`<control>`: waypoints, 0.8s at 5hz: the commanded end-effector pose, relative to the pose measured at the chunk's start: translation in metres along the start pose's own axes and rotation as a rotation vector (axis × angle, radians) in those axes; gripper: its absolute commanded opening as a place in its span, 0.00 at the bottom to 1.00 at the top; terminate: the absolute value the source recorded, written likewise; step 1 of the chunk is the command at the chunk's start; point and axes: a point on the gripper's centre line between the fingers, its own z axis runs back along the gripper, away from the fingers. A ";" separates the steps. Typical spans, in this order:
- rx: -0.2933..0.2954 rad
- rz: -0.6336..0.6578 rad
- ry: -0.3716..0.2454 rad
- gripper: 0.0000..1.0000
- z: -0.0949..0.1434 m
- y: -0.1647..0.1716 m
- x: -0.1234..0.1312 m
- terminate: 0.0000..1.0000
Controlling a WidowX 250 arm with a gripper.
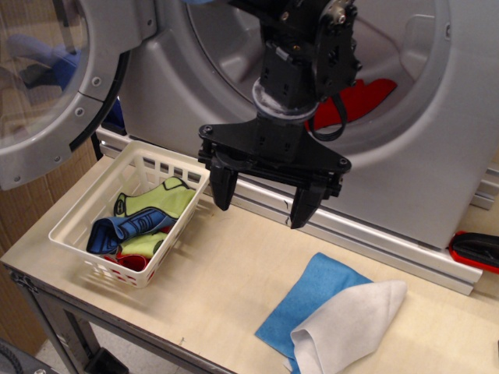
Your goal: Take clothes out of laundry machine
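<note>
The grey laundry machine [437,156] stands at the back with its round glass door [47,86] swung open to the left. The bright red cloth [366,100] lies inside the drum on the right, partly hidden by the arm. My black gripper [262,204] hangs open and empty in front of the drum opening, above the table, with its fingers [222,187] pointing down. It is below and left of the red cloth and not touching it.
A white plastic basket [86,214] at the left holds green and blue black-trimmed items [152,206]. A blue cloth [312,304] and a white cloth [347,327] lie on the table at the front right. A red and black object [475,249] sits at the right edge.
</note>
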 end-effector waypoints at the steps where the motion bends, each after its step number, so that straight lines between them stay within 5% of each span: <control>1: 0.000 0.000 0.000 1.00 0.000 0.000 0.000 0.00; 3: -0.034 0.089 -0.063 1.00 -0.018 0.002 0.042 0.00; 4: -0.046 0.099 -0.146 1.00 -0.024 0.002 0.063 0.00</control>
